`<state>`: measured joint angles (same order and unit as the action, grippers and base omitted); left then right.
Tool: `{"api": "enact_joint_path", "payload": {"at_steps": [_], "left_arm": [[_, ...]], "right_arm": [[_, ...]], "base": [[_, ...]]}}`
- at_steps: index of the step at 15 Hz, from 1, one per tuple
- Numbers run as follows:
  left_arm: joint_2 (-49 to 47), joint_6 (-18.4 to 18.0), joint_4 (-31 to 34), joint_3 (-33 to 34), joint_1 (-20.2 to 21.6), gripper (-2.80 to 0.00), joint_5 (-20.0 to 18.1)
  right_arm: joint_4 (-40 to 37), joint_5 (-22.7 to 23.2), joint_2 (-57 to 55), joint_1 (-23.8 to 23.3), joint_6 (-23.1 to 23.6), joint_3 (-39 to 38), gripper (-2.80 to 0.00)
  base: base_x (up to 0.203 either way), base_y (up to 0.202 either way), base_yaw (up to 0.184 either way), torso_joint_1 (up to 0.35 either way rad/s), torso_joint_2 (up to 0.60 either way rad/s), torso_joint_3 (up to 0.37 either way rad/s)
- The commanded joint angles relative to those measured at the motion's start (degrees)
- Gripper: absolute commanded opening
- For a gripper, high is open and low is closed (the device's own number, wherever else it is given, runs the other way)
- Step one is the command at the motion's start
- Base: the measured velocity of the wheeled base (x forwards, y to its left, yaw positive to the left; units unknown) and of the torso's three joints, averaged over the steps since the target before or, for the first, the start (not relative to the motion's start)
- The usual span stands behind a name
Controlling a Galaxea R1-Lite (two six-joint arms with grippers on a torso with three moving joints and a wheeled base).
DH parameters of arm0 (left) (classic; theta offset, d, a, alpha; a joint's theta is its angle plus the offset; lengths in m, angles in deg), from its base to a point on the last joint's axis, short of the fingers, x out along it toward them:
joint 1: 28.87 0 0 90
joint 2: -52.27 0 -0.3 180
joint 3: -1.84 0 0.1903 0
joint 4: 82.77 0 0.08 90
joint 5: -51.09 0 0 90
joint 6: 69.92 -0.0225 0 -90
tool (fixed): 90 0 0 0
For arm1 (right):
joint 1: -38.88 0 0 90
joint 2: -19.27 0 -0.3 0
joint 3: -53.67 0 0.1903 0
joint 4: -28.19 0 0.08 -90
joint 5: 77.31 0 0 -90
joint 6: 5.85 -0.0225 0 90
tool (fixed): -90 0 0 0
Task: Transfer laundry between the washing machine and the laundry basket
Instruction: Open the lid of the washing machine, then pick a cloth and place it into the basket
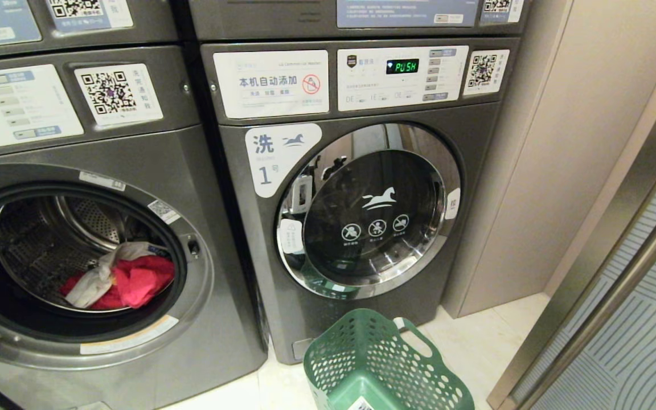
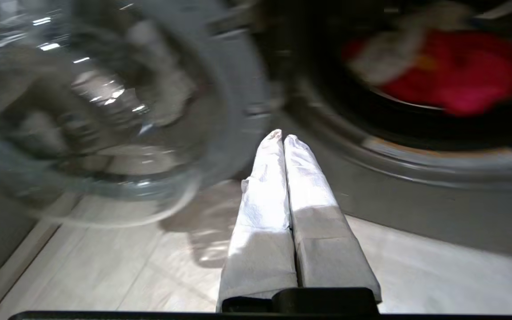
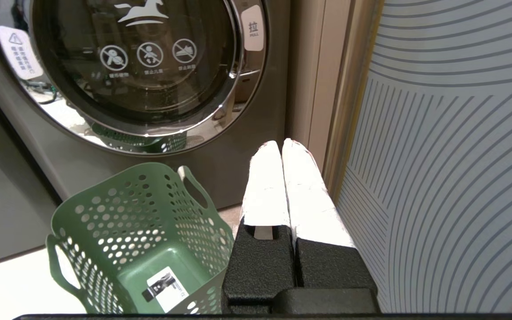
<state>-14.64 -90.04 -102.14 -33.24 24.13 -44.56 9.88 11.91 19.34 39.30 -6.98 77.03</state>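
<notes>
Head view: the left washing machine stands open, red and white laundry crumpled in its perforated steel drum; a green perforated plastic laundry basket sits near, right.

Left wrist view: the left gripper, cloth-wrapped fingers pressed together, holds nothing, near the glass door.

Right wrist view: the right gripper, also pressed together, hangs beside the basket.

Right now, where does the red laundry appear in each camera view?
Head view: red laundry low in the open left drum, beside a white cloth.
Left wrist view: red laundry upper right, blurred.
Right wrist view: not in it.
Shared landmark: the open washer's door ring.
</notes>
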Motion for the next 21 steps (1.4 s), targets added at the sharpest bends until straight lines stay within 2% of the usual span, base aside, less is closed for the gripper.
{"api": "enact_joint_path", "payload": {"at_steps": [1,5,8,10,12,15,21], "left_arm": [[12.4,-0.2,1.3,5.6,-12.6,-2.8,-0.1],[29.7,0.3,11.4,10.4,-38.6,-2.8,0.9],[45.7,3.7,25.3,11.3,-50.1,-2.8,1.3],[56.1,7.7,35.2,11.4,-52.2,-2.8,1.5],[64.8,10.7,39.9,11.5,-52.8,-2.8,1.9],[66.9,15.4,42.8,11.8,-53.4,-2.8,3.9],[66.9,16.1,42.8,11.8,-53.4,-2.8,4.5]], "right_arm": [[0.0,0.0,-0.1,0.0,0.0,-1.9,-2.8],[0.0,0.0,-0.1,0.0,0.0,-1.9,-2.8],[0.0,0.0,-0.1,0.0,0.0,-1.9,-2.8],[0.0,0.0,-0.1,0.0,0.0,-1.9,-2.8],[0.0,0.0,-0.1,0.0,0.0,-1.9,-2.8],[0.0,0.0,-0.1,0.0,0.0,-1.9,-2.8],[0.0,0.0,-0.1,0.0,0.0,-1.9,-2.8]], "base": [[0.0,0.0,0.0,0.0,0.0,0.0],[0.0,0.0,0.0,0.0,0.0,0.0],[0.0,0.0,0.0,0.0,0.0,0.0],[0.0,0.0,0.0,0.0,0.0,0.0],[0.0,0.0,0.0,0.0,0.0,0.0],[0.0,0.0,0.0,0.0,0.0,0.0],[0.0,0.0,0.0,0.0,0.0,0.0]]}}
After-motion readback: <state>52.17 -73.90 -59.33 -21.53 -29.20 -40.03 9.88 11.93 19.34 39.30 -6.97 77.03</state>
